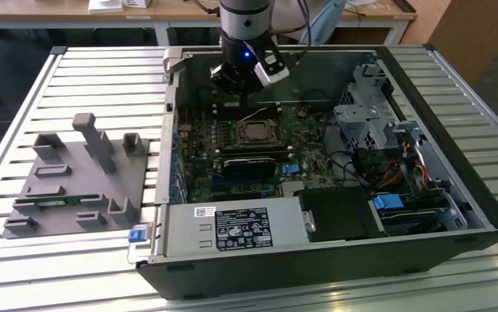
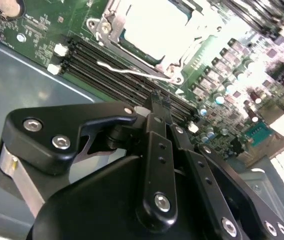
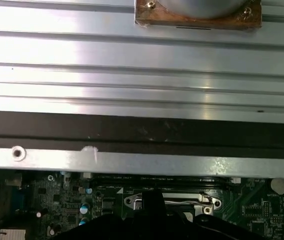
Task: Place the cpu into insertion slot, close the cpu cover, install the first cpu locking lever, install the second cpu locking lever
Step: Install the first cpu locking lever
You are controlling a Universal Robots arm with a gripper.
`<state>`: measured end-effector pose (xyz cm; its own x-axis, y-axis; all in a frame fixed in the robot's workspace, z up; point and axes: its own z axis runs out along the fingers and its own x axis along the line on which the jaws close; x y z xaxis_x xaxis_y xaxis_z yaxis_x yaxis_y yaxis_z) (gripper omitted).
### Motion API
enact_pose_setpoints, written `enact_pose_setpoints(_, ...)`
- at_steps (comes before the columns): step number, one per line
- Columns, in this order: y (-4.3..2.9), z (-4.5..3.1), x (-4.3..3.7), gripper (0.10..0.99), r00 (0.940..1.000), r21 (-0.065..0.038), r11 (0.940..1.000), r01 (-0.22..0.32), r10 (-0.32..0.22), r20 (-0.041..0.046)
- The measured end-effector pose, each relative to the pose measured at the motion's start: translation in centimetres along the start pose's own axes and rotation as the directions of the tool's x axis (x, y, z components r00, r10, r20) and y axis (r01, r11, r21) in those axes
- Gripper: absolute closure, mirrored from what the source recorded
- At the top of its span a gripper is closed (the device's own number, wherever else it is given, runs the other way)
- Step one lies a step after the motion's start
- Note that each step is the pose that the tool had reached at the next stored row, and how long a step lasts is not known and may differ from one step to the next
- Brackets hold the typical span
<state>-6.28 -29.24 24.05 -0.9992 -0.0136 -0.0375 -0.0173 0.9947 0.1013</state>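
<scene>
The gripper (image 2: 160, 99), fingers drawn together with nothing visible between them, hangs over the motherboard's (image 2: 32, 30) edge beside the computer case (image 1: 318, 260) wall. The insertion slot (image 1: 255, 133) lies just past the fingertips, toward the board's middle. The cpu (image 2: 149, 22) is seated in it, with the cpu cover (image 2: 111, 29) seemingly down around it. A thin wire locking lever (image 2: 127, 70) runs along the slot's side nearest the gripper, apparently unlatched.

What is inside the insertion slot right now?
The cpu sits in the insertion slot, its pale metal top showing through the cut-out of the cpu cover. Whatever lies under the chip is covered.
</scene>
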Motion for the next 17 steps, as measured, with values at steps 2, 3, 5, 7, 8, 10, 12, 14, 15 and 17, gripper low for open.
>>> enact_pose_setpoints(2, -0.02, 0.21, -0.25, 0.980, 1.0000, 0.000, 1.0000, 0.000, 0.000, -0.0010)
enact_pose_setpoints(3, -0.03, 0.29, -0.34, 0.980, 1.0000, 0.000, 1.0000, 0.000, 0.000, -0.0017)
enact_pose_setpoints(5, -0.05, 0.46, -0.54, 0.980, 1.0000, 0.000, 1.0000, 0.001, -0.001, -0.0028)
enact_pose_setpoints(7, -0.07, 0.61, -0.60, 0.980, 1.0000, 0.000, 1.0000, 0.006, -0.006, -0.0035)
enact_pose_setpoints(8, -0.07, 0.65, -0.61, 0.980, 0.9999, -0.001, 0.9999, 0.015, -0.015, -0.0044)
enact_pose_setpoints(10, -0.08, 0.73, -0.66, 0.980, 0.9997, -0.001, 0.9997, 0.024, -0.024, -0.0053)
enact_pose_setpoints(12, -0.09, 0.81, -0.77, 0.980, 0.9997, -0.001, 0.9997, 0.025, -0.025, -0.0054)
enact_pose_setpoints(14, -0.10, 0.87, -0.82, 0.980, 0.9997, -0.001, 0.9997, 0.025, -0.025, -0.0053)
enact_pose_setpoints(15, -0.10, 0.91, -0.82, 0.980, 0.9997, -0.001, 0.9997, 0.025, -0.025, -0.0052)
enact_pose_setpoints(17, -0.11, 1.00, -0.85, 0.980, 0.9997, -0.001, 0.9997, 0.025, -0.025, -0.0053)
